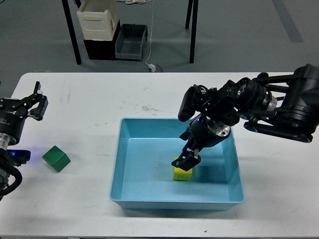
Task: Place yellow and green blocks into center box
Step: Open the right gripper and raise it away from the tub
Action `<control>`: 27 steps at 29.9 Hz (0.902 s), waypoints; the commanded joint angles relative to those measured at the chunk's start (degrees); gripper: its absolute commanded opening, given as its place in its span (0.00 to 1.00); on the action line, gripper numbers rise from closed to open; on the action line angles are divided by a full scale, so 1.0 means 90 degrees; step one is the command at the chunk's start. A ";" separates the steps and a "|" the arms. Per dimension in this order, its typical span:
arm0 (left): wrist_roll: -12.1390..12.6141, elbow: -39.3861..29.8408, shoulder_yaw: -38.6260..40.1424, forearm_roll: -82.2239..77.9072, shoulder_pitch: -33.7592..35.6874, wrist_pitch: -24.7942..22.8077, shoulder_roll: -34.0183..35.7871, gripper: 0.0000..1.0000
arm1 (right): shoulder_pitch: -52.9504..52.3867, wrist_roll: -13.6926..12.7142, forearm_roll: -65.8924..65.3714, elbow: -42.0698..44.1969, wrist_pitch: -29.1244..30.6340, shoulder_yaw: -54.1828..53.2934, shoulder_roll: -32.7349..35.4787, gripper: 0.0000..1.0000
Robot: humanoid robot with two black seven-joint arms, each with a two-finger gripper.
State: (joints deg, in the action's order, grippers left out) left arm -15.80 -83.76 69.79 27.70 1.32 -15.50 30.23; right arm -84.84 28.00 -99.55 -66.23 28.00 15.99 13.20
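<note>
A light-blue center box sits on the white worktop, roughly in the middle. The right arm reaches in from the right edge and bends down into the box, where the right hand is at the top of the yellow block. The block rests on the box floor, toward the near wall, and the dark fingers sit over its upper face and side; whether they are clenched on it or just released cannot be told from this angle.

The green block lies on the worktop well to the left of the box, outside it, tilted so one corner points toward the camera. The left hand hovers near the left edge of the worktop, above and behind the green block and apart from it, its two fingers spread and holding nothing.

Beyond the worktop, on the floor, stand a cream bin and a dark crate side by side
</note>
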 commanded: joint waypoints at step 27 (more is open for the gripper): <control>-0.1356 -0.0038 0.0801 -1.0499 0.0762 -0.0113 0.1914 1.00 | 0.2082 -0.0454 0.3860 -0.0366 -0.3238 -0.3943 0.0965 0.98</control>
State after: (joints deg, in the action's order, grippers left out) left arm -28.00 -83.49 77.23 -65.29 8.48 -16.92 45.92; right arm -70.06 24.52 -73.02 -69.27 0.97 -16.12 21.98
